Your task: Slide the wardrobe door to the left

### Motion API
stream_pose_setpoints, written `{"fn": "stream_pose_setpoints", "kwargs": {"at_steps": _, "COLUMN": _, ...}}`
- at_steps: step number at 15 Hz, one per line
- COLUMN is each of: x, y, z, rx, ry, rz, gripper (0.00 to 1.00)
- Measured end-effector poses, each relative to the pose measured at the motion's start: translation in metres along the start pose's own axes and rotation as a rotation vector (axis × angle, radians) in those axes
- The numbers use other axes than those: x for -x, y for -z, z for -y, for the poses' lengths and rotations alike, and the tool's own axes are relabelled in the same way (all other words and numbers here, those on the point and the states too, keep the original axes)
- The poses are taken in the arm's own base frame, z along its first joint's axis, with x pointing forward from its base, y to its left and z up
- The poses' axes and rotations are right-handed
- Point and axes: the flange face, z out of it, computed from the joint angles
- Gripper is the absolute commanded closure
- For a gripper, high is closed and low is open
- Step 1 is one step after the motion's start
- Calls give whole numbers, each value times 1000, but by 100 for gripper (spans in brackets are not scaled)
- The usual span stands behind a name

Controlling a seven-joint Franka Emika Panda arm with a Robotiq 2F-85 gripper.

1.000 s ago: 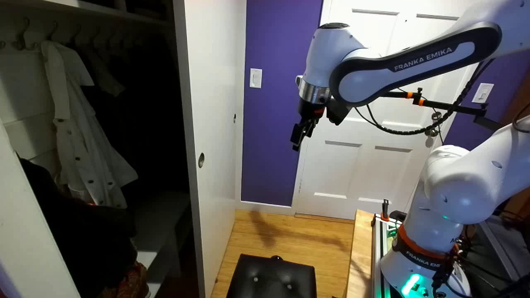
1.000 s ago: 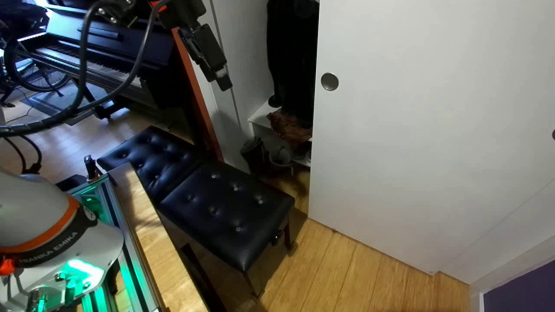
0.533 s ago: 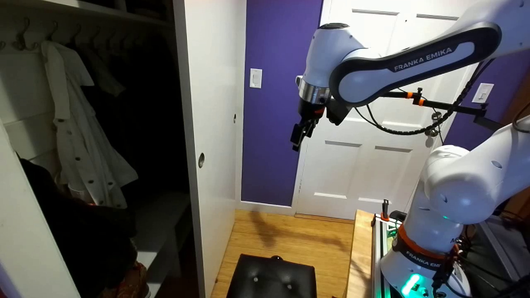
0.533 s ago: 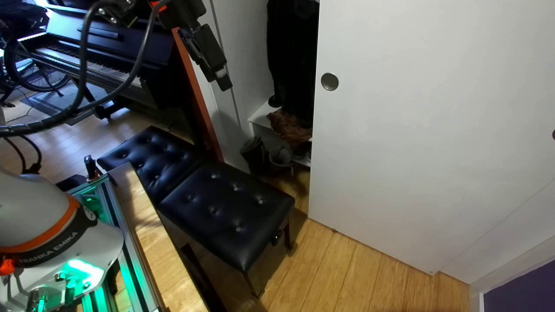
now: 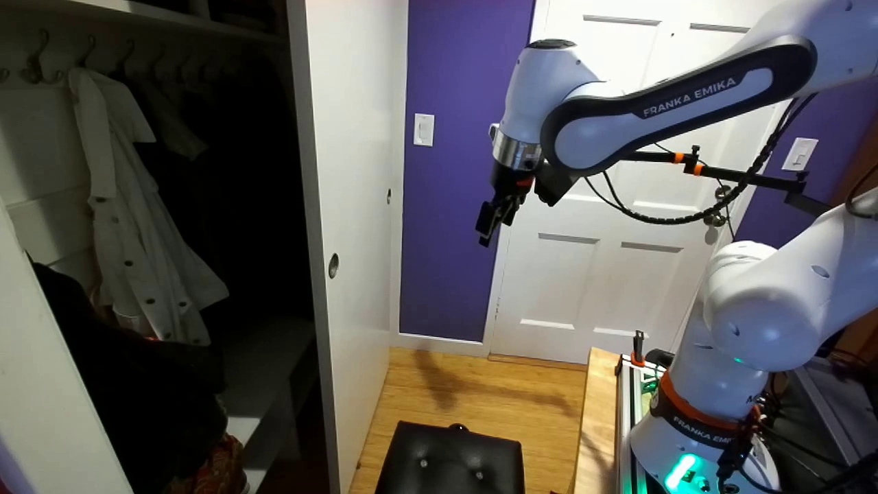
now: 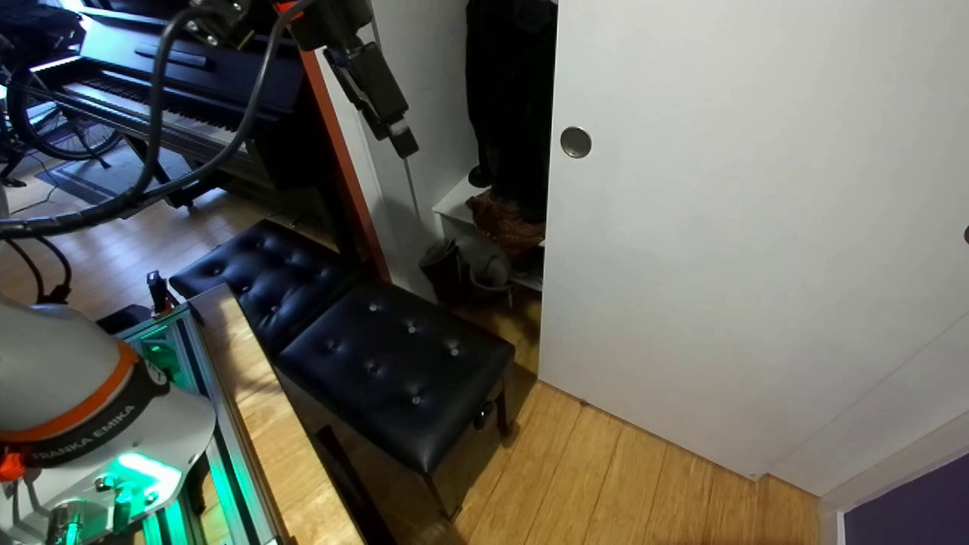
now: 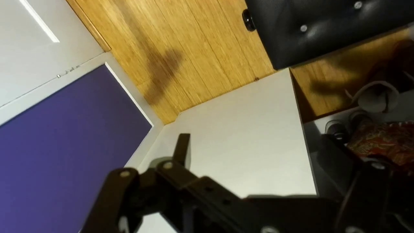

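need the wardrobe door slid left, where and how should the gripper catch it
Likely at the round pull near the free edge of the wardrobe door, fingers, closed first, dipping in from the room side: the pull looks sunken and the door around it flat, with little to pinch.

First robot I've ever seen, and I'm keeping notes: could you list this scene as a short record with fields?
Machine: Franka Emika arm
Door: white wardrobe door, partly open
Handle: round recessed pull, near the door's edge
Hand: gripper, open, holding nothing, apart from the door
Hanging inside: white coat
Furniture: black tufted bench; piano
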Motion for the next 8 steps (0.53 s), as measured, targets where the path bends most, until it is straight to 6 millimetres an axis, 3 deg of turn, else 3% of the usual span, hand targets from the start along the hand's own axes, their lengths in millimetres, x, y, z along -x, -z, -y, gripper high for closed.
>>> {"fn": "stream_pose_setpoints", "kwargs": {"at_steps": 5, "x": -46, "y": -32, "z": 0, "rx": -59, "ry": 70, "rz": -106, "gripper": 1}}
{"fn": "stream_pose_setpoints", "kwargs": {"at_steps": 6, "x": -55, "y": -40, "z": 2, "rx": -70, "ry": 95, "rz": -121, "gripper": 25}}
{"fn": "stream_pose_setpoints", "kwargs": {"at_steps": 8, "x": -74, "y": -54, "z": 5, "rx": -83, "ry": 143, "rz": -156, "gripper": 30}}
